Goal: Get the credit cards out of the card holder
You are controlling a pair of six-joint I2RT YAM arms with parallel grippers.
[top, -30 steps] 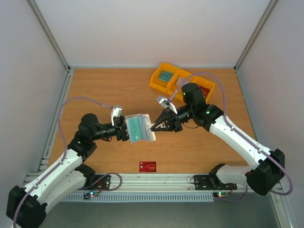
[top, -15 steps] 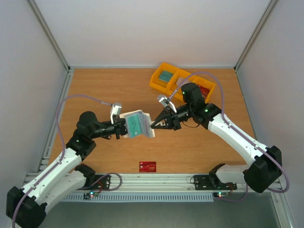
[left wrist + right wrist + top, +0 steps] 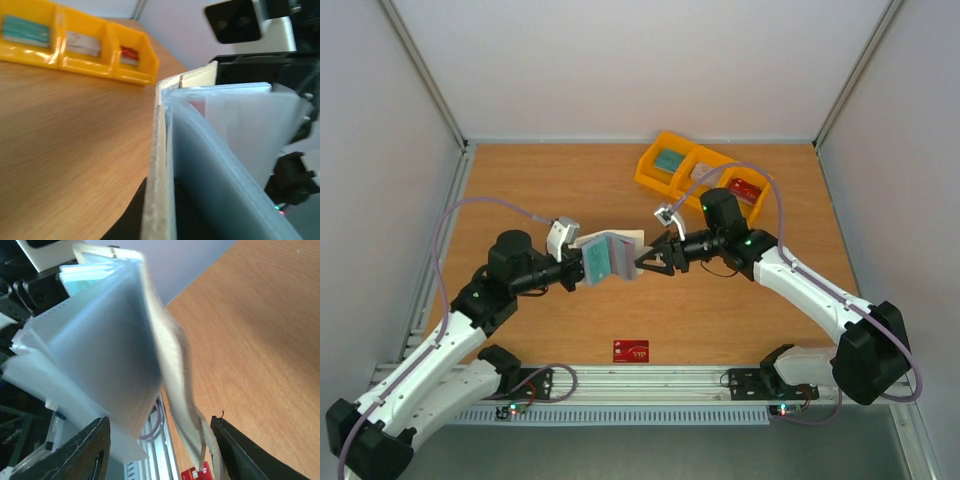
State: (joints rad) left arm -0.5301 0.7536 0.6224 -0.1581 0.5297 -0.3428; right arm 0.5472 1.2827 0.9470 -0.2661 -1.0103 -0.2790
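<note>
Moved: right gripper point(image 3: 642, 263) has let go, jaws apart | left gripper point(image 3: 577, 270) clamps cream-white flexible folding card holder point(image 3: 608, 256) mid-table, airborne | long axis 9-to-3, translucent sleeves point(image 3: 100, 355) fanned toward 3 o'clock

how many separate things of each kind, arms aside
cream-white folding card holder: 1
yellow plastic three-compartment bin tray: 1
loose red thin card: 1
teal flat stack in tray: 1
pale card in tray: 1
red card in tray: 1
total: 6
</note>
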